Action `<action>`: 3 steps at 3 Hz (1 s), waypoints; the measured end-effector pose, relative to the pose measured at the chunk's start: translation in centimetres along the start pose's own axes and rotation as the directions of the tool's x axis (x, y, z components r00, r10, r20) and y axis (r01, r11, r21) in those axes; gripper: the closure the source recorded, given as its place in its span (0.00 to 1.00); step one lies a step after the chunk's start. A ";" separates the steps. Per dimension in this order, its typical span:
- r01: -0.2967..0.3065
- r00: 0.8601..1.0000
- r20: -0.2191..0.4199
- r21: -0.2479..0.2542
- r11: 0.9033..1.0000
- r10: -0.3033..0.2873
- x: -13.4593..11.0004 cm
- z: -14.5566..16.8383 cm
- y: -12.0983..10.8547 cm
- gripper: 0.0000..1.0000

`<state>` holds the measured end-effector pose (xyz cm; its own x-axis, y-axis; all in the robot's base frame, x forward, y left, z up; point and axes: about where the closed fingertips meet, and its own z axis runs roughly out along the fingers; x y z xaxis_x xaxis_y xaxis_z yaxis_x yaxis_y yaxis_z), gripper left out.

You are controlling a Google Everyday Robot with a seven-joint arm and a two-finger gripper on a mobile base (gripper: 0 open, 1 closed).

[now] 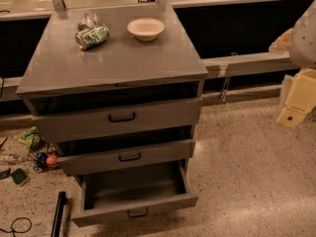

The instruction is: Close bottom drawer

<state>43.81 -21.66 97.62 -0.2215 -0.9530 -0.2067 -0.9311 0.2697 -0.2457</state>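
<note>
The grey metal cabinet (113, 58) has three drawers, all standing out from its body. The bottom drawer (136, 207) is pulled out furthest, and its inside shows bare. Its shallow front panel carries a small black bar handle (138, 213). The middle drawer (126, 157) and the top drawer (121, 118) are pulled out less. My arm comes in at the right edge, and its cream-coloured gripper (295, 105) hangs above the floor, well to the right of the cabinet and apart from every drawer.
A crushed green can (92, 34) and a white bowl (145, 28) sit on the cabinet top. Small clutter (32, 149) lies on the floor to the left. A black bar (59, 214) and a cable (15, 226) lie at the lower left. Speckled floor (247, 181) spreads to the right.
</note>
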 end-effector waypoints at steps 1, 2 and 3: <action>-0.004 1.000 0.009 -0.004 1.000 0.004 0.0 0.4 0.0 0.03; -0.020 0.999 0.048 -0.026 0.999 0.021 0.0 2.0 0.2 0.25; 0.017 0.986 0.167 -0.110 0.994 0.002 -0.6 10.3 1.9 0.56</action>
<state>45.14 -19.19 87.51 -0.1717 -0.9159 -0.3628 -0.9610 0.2368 -0.1431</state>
